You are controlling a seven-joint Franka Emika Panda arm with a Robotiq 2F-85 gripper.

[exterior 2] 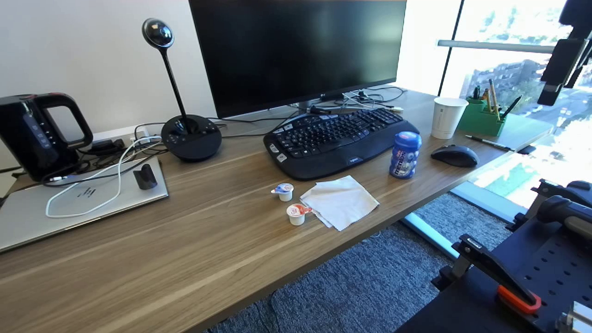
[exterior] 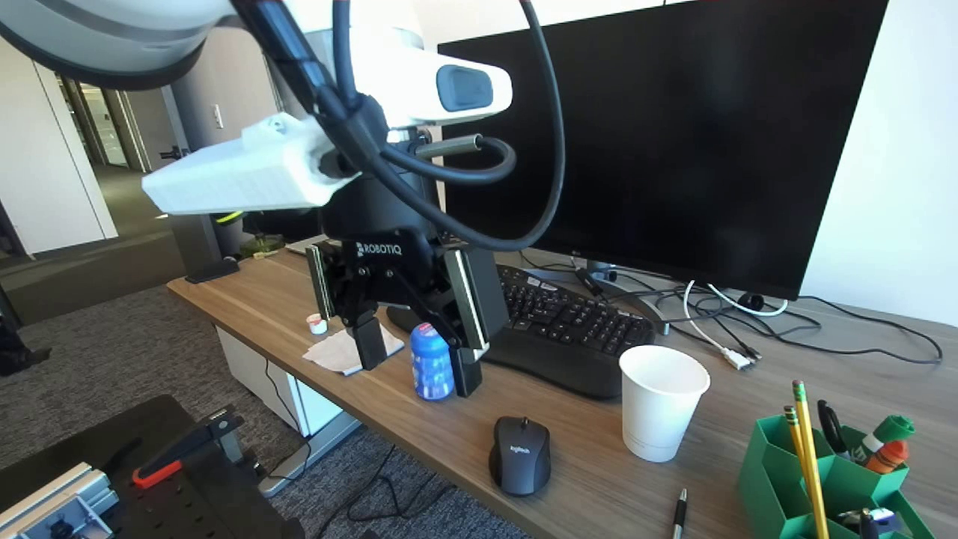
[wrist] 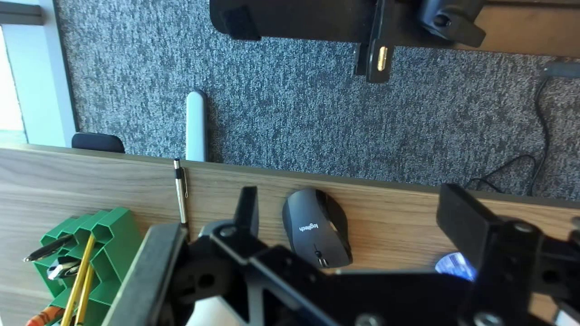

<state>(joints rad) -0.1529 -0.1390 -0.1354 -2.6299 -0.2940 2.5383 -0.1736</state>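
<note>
A long brown wood-grain desk (exterior 2: 175,263) carries a black curved plastic keyboard (exterior 2: 340,144), a blue cylindrical plastic bottle (exterior 2: 405,155) and a dark-grey rounded plastic mouse (exterior 2: 455,156). A white tapered paper cup (exterior 2: 447,119) stands upright near a green honeycomb-celled holder (exterior 2: 482,120). A pale square cloth (exterior 2: 341,202) lies just beside two small white tubs (exterior 2: 296,218)

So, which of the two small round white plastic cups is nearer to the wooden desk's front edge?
The cup with the orange-marked lid; the cup with the blue-marked lid stands farther back, towards the black curved keyboard.
</note>
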